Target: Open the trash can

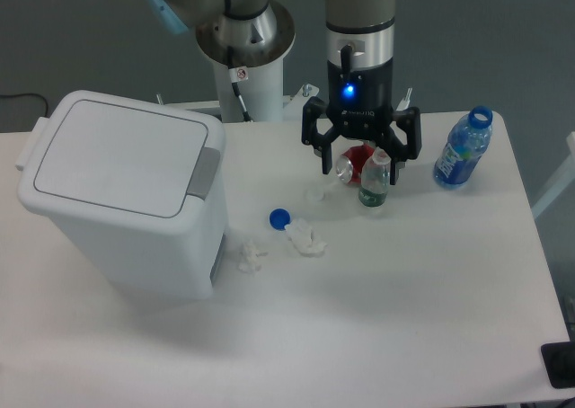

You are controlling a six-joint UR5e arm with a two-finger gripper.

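You see the table (pixel 404 318) first: a white top filling most of the view, with grey floor beyond its far edge. The arm's white base (pixel 244 44) stands at that far edge, left of centre.

On the table's left side sits the bin (pixel 126 201), white, with rounded corners, by far the biggest item. Its flat lid (pixel 117 156) lies closed, and a grey button strip (pixel 206 172) runs along the lid's right edge. A hinge tab juts out at the lid's left side.

The arm (pixel 359 31) comes down over the table's far middle, well apart from the bin. Your claw (pixel 361 165) hangs there with its black fingers spread wide, released, gripping nothing. A blue light glows on its wrist. Below and between the fingers lies a red can (pixel 357 163) on its side, and a small clear bottle (pixel 375 180) with a green label stands just in front of the right finger; you cannot tell whether either touches the claw.

To the right stands a blue bottle (pixel 463 149), capped, near the table's far right corner.

Between the bin and the claw lie smaller things: a blue cap (pixel 279 217), a crumpled white scrap (pixel 306 240) just beside it, and another scrap (pixel 245 255) close to the bin's base.
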